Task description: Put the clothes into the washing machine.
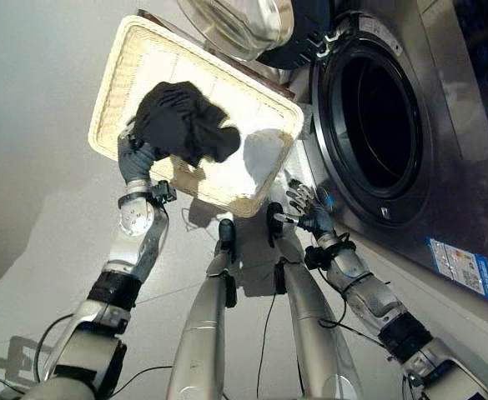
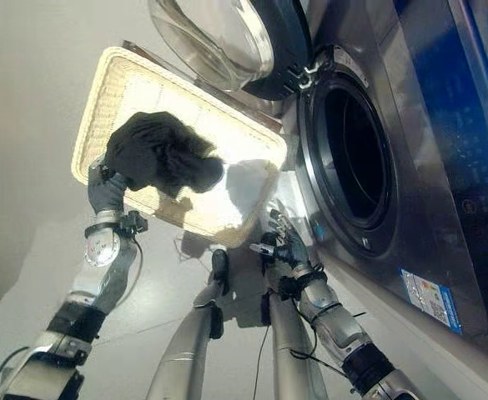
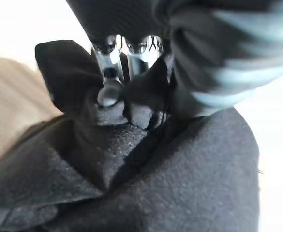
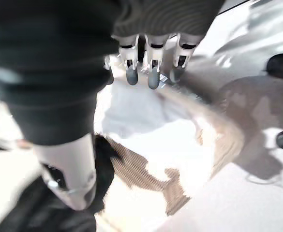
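**Lifting the dark garment clear of the basket**

Nearest, the right hand (image 1: 304,212) hangs low beside the washing machine's front, its fingers (image 4: 150,72) loosely extended and holding nothing; it sits just off the near corner of the basket (image 1: 114,100).

Further out, the left hand (image 3: 126,72) is buried in the black garment (image 1: 185,121), its fingers curled into the cloth so that folds bunch up round them. The garment sits over the basket's near-left part, bundled on the hand, with a lobe trailing toward the basket's middle.

To do this step well, I judge the left hand should keep its pinch tight and raise the bundle high enough that the trailing lobe clears the woven rim before swinging right. The grasp looks to take only part of the cloth, so a slow lift would guard against slipping.

Farthest, the washing machine's drum opening (image 1: 377,125) stands open, its door (image 2: 214,37) swung out above the basket, well apart from the garment.
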